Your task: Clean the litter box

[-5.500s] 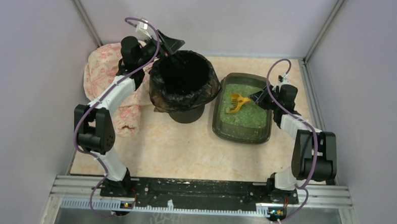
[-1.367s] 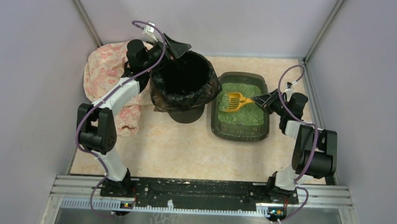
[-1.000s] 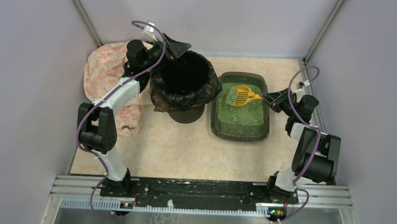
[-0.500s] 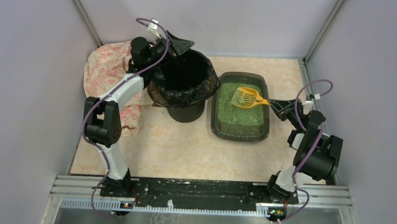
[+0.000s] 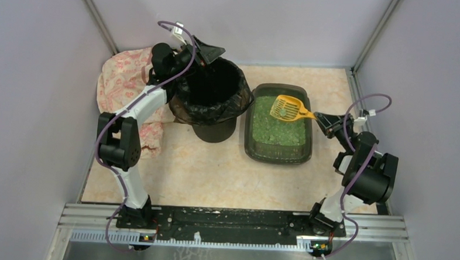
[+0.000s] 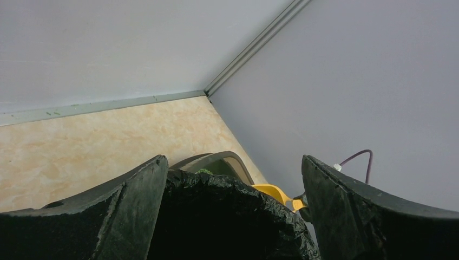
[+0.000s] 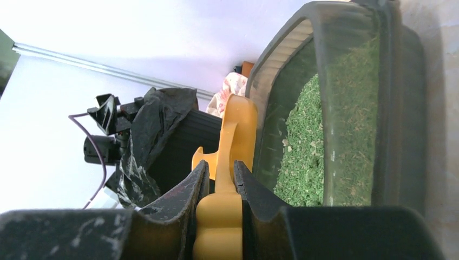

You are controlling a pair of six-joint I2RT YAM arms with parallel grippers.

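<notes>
Right of centre on the table, just beside the black-bagged bin and on its right: the litter box, flat, its long side running away from the arms, filled with green granules. Over the far right part of the box, a yellow scoop, bowl facing up with a green patch in it, handle reaching out across the right rim. Clamped on the end of that handle, the right gripper, both fingers pressed tight against the yellow plastic in the wrist view. From that same view, scoop seen edge-on and above the box rim, with granules below and the bin behind. At the far rim of the bin, the left gripper, fingers spread wide, the crinkled bag edge between and below them; cannot tell whether touching it. Left of the bin, behind the left arm, a crumpled pink-patterned cloth.
</notes>
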